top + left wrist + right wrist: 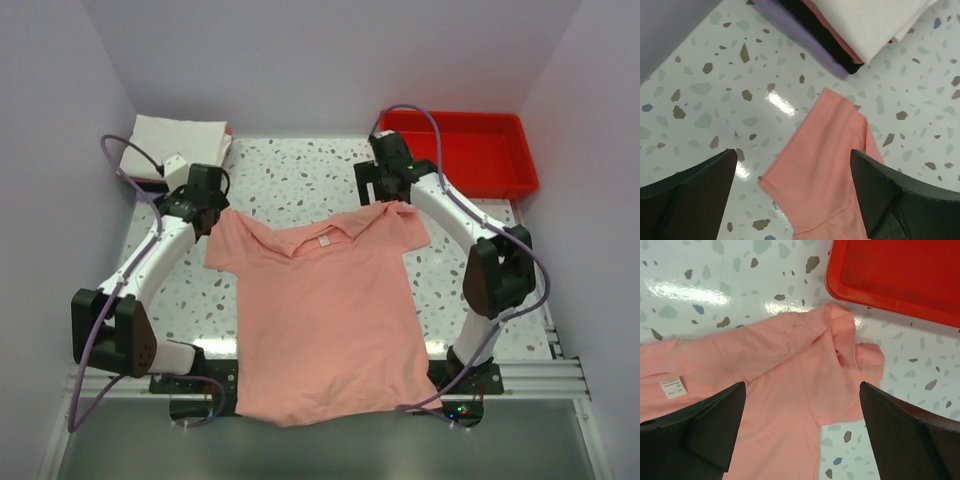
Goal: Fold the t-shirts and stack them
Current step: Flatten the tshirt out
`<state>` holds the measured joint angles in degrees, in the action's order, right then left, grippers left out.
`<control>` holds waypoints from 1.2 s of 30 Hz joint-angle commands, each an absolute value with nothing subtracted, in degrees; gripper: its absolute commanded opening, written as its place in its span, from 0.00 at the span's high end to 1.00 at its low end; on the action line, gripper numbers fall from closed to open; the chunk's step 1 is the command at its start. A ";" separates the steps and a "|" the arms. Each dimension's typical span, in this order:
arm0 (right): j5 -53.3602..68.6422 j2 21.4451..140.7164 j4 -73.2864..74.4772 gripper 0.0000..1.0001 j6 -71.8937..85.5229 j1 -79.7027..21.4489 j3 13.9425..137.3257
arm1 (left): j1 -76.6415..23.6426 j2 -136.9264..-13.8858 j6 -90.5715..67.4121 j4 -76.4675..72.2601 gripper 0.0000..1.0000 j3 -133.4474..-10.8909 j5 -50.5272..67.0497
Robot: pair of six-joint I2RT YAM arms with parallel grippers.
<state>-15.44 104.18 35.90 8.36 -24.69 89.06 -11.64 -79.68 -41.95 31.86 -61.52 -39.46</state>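
T-shirt (325,320), salmon-pink, lies spread flat from the table (300,170) centre past its near edge, folded stack (180,140) at far-left corner, left gripper (794,155) and right gripper (802,387) open over its 2 sleeves, gripping nothing.

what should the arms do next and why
Probably lower the right tool and tug the right sleeve flat. The salmon t-shirt lies spread; the left sleeve under the open left tool looks flat, but the right one is creased over itself beside the red tray.

Bright even light, glare on table (782,102), soft shadows, sharp focus
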 commanded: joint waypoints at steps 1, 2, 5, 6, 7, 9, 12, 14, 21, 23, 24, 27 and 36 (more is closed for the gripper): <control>-13.98 95.73 32.61 0.01 10.54 -24.79 86.95 | -11.78 -76.21 -42.55 26.31 0.00 -63.03 -34.65; -13.71 94.49 32.61 0.01 12.03 -24.79 85.53 | -11.78 -75.77 -41.93 24.80 0.00 -62.32 -30.63; -12.57 88.70 32.69 0.01 16.41 -24.87 78.07 | -11.78 -75.41 -37.19 17.51 0.00 -59.95 -21.23; -11.96 86.77 32.78 0.01 17.83 -24.87 75.78 | -11.86 -75.76 -36.13 16.53 0.00 -60.03 -19.53; -10.39 83.44 32.78 0.01 20.54 -24.79 70.63 | -11.87 -76.89 -35.25 15.04 0.00 -60.29 -17.77; -7.66 79.30 31.56 0.01 23.02 -24.87 64.72 | -12.13 -79.00 -33.41 13.80 0.00 -61.08 -12.58; -2.38 72.26 29.80 0.01 25.57 -25.05 54.16 | -13.88 -82.60 -31.47 11.61 0.00 -61.17 -7.74; -0.18 68.74 29.53 0.01 27.06 -25.14 48.27 | -15.90 -84.72 -31.38 11.08 0.00 -61.35 -6.51; 3.87 69.24 26.55 0.01 29.35 -28.21 40.09 | -19.16 -94.20 -32.07 10.11 0.00 -59.77 -3.95; 3.17 71.53 25.76 0.01 29.53 -30.05 39.99 | -19.16 -95.18 -32.52 10.81 0.00 -59.15 -4.91; 2.12 74.50 24.88 0.01 29.53 -31.10 40.25 | -19.16 -95.62 -32.69 10.90 0.00 -58.28 -5.36; -2.00 79.08 24.26 0.01 30.84 -31.20 42.00 | -19.07 -96.06 -32.69 10.81 0.00 -56.00 -7.29; -6.15 100.61 25.84 0.01 27.60 -31.20 59.55 | -19.16 -96.68 -34.63 11.16 0.00 -47.56 -5.63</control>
<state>-4.01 94.48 27.81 29.06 -31.20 54.61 -19.31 -95.64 -33.41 10.61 -51.37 -7.40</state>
